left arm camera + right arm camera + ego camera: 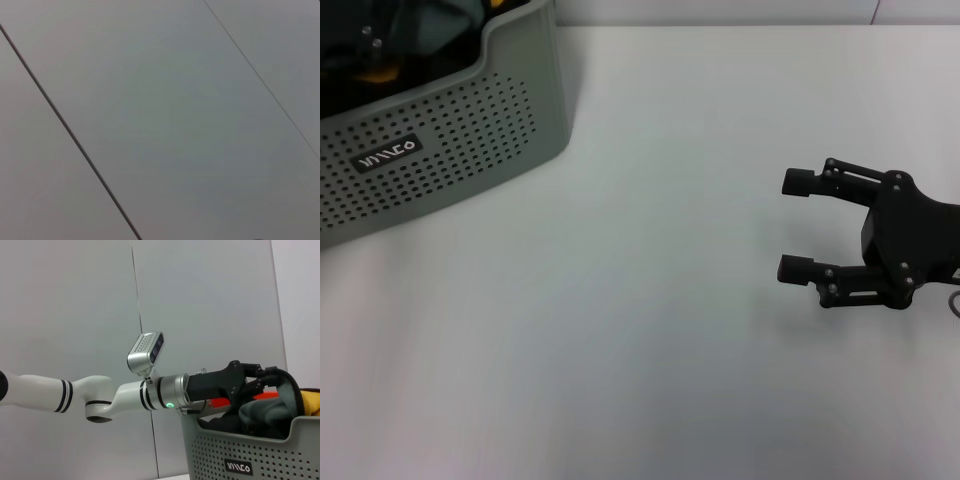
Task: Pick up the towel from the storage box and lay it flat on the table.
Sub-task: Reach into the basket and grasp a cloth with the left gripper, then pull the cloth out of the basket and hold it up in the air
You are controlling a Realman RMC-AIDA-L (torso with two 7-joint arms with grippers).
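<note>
The grey-green storage box (440, 150) stands on the white table (660, 320) at the far left. It also shows in the right wrist view (250, 455). My left gripper (367, 40) is just above the box. In the right wrist view my left gripper (252, 382) is against the bunched dark green towel (267, 412), which rises just above the box rim. A bit of the towel (440, 15) shows in the head view. My right gripper (798, 225) is open and empty, low over the table at the right.
A yellow cloth (310, 400) lies in the box beside the towel, and an orange-yellow bit (380, 73) shows near the left gripper. The left wrist view shows only a grey panelled wall (165, 125).
</note>
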